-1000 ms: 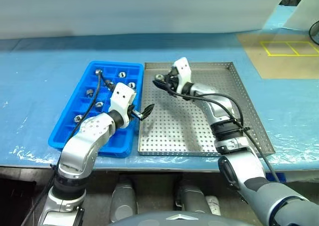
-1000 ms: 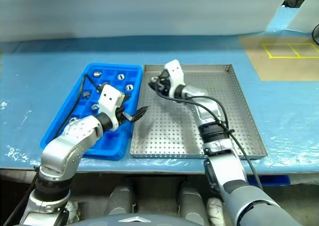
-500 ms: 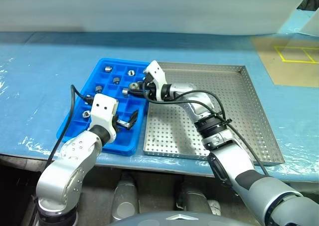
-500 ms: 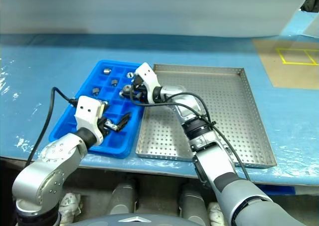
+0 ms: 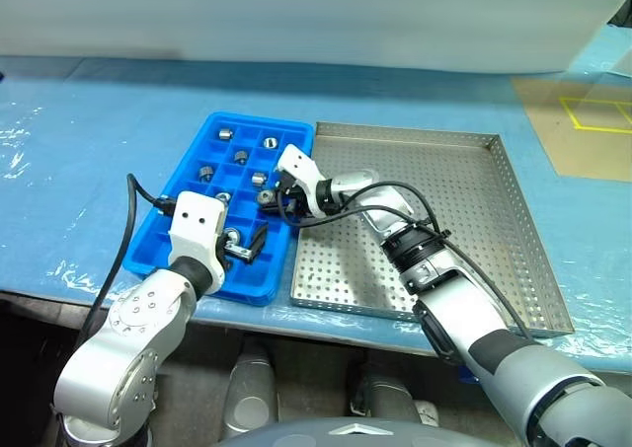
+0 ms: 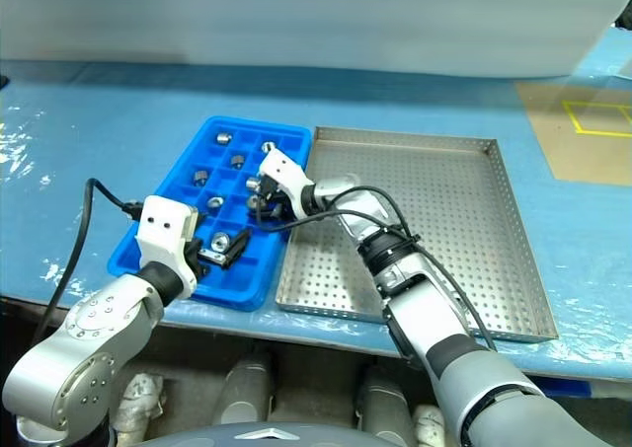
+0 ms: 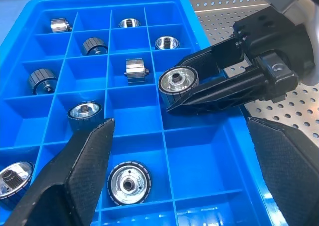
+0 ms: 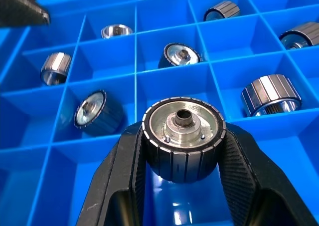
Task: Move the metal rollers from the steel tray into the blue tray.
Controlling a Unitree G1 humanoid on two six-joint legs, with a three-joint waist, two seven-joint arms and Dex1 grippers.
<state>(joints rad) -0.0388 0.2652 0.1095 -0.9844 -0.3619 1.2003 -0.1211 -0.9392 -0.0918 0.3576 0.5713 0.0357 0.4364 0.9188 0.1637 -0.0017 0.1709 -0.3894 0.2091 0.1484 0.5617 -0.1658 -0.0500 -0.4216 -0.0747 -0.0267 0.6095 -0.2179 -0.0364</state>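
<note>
Rollers, held: one metal roller (image 8: pixel 183 136) sits clamped between the two black fingers of my right gripper (image 7: pixel 199 94), its holed end face turned toward my wrist camera, ribbed rim pressed against both pads.
Rollers, stored: the other metal rollers (image 7: pixel 128 183) lie singly in separate cells of the blue tray (image 5: pixel 197 151); some lie on their side, some stand on end. I count about eight in the left wrist view.
Held roller, place: it hangs above the blue tray's cells on the side nearest the steel tray, over a cell with nothing in it, and is not touching the cell floor as far as I can tell.
Blue tray: bright blue plastic, gridded into small square compartments, lying just beside the steel tray (image 5: pixel 464 230) on its left, long edges close together.
Steel tray: grey, perforated floor, low raised rim; I see no roller on the part of its floor that shows.
Right gripper: reaches from over the steel tray across the shared edge to the blue tray, fingers closed on the roller.
Left gripper (image 5: pixel 244 250): fingers spread wide, holding nothing, poised over the near end of the blue tray, pointing toward the right gripper and apart from it.
Surface: both trays rest on a blue sheet (image 5: pixel 89 141) covering the table.
</note>
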